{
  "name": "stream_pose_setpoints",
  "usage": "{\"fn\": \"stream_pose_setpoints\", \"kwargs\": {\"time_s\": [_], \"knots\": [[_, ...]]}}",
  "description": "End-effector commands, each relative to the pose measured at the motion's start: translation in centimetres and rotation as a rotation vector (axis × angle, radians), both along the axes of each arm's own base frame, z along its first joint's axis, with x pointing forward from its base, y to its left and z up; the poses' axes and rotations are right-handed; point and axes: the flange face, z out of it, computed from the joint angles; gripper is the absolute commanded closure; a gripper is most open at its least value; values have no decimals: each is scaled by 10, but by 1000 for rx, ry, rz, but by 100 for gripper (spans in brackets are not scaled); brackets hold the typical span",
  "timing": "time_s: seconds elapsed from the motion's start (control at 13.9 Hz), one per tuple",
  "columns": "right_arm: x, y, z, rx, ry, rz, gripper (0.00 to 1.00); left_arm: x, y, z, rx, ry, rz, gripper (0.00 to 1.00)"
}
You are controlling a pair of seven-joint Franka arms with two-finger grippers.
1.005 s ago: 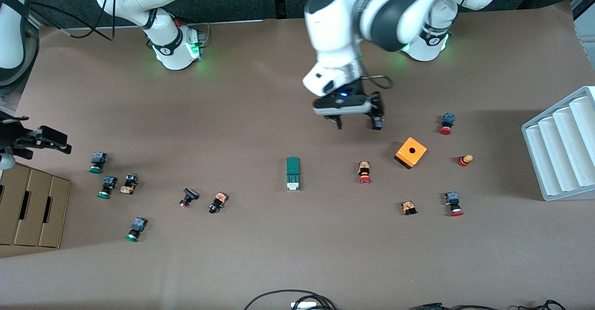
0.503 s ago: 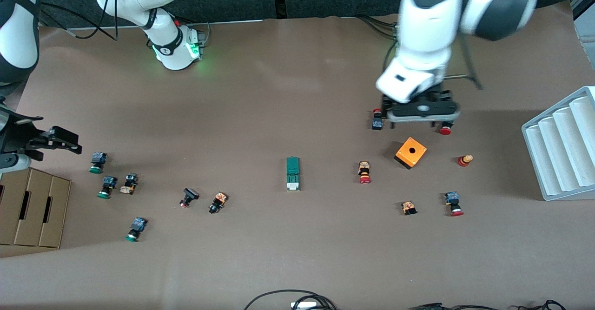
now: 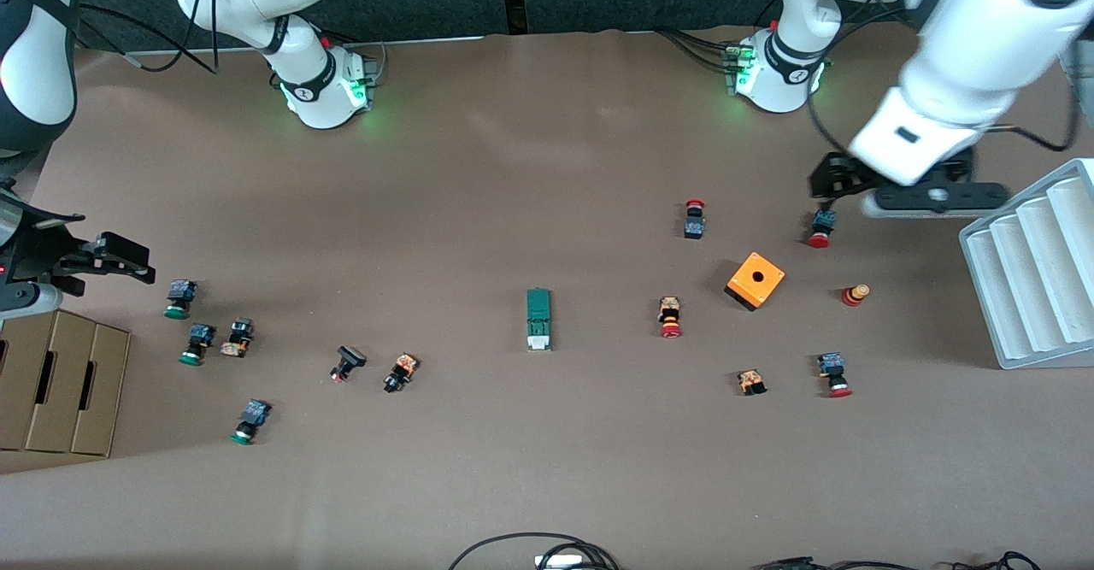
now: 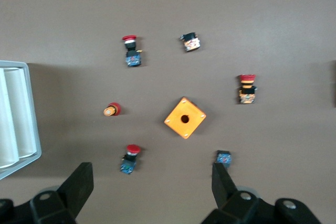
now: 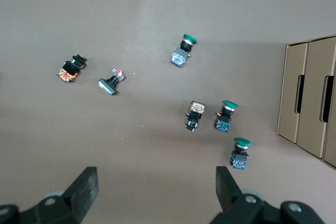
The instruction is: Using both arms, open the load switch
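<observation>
Left arm point(image 3: 966, 49) swung aside, load switch point(image 3: 538, 320) lengthwise (white end nearest camera)

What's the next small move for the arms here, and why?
Probably bring the left gripper farther away from the load switch. That gripper hangs open at the left arm's end of the table, above a red-capped button beside the white tray. The right gripper is open near the cardboard box. The switch lies untouched mid-table between them.
</observation>
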Motion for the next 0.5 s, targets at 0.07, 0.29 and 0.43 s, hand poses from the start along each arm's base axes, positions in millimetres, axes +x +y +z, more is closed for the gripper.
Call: {"fn": "stream_pose_setpoints", "kwargs": {"time_s": [0.07,0.29,0.43], "knots": [[2,-2,8,26,-21,-22,0,-2,58,8,-98,34,-4,0],[0,-25,7,62,-24,-72,0,-8,76,10,-103,54,25,0],[0,-27,7,60,-24,-75,0,-8,79,12,-139,53,49,0]]}}
